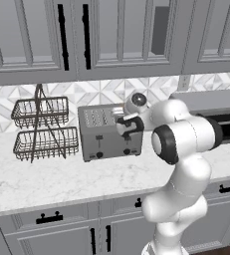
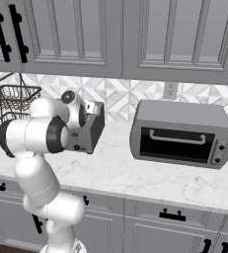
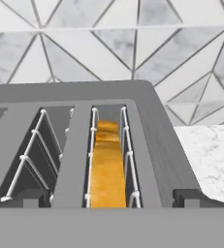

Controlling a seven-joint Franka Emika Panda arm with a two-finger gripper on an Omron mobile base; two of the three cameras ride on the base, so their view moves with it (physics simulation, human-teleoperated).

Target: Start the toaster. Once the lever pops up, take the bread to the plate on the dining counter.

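Pincer point(image 3: 108, 197) tips apart astride toaster point(image 3: 79, 145) slot with bread point(image 3: 107, 167), bare marble worktop point(image 3: 208, 155) alongside.

Bread point(image 3: 106, 167) in toaster point(image 1: 104, 132) slot, wire rack point(image 1: 42, 129) left, toaster oven point(image 2: 182, 133) right.

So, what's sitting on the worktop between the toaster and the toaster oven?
Nothing rests there. In the right base view, the marble worktop is bare between the toaster and the toaster oven.
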